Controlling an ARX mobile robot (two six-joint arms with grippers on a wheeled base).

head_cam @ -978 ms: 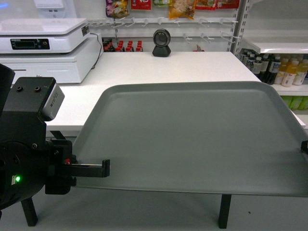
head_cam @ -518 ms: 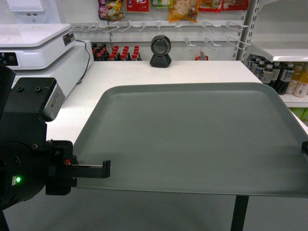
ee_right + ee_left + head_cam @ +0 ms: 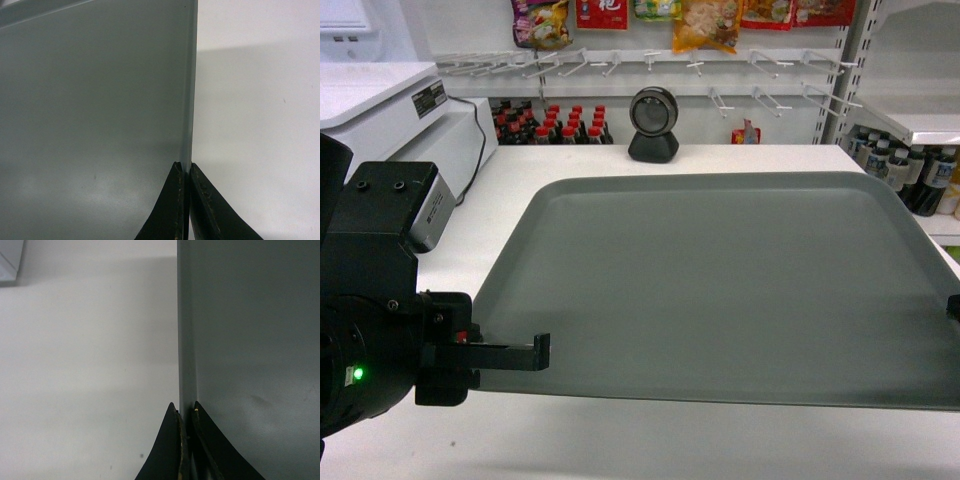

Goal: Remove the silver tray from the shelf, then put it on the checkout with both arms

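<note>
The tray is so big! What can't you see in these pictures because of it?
- Head view: the silver tray hides the checkout beneath it.
- Head view: the right gripper is cut off by the frame edge.
- Wrist views: too close; the scanner is out of frame.

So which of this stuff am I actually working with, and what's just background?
In the job:
silver tray
checkout
left end effector, shut on the tray rim
right end effector, same

Background:
scanner
register
bottles
hanging snack packs
</note>
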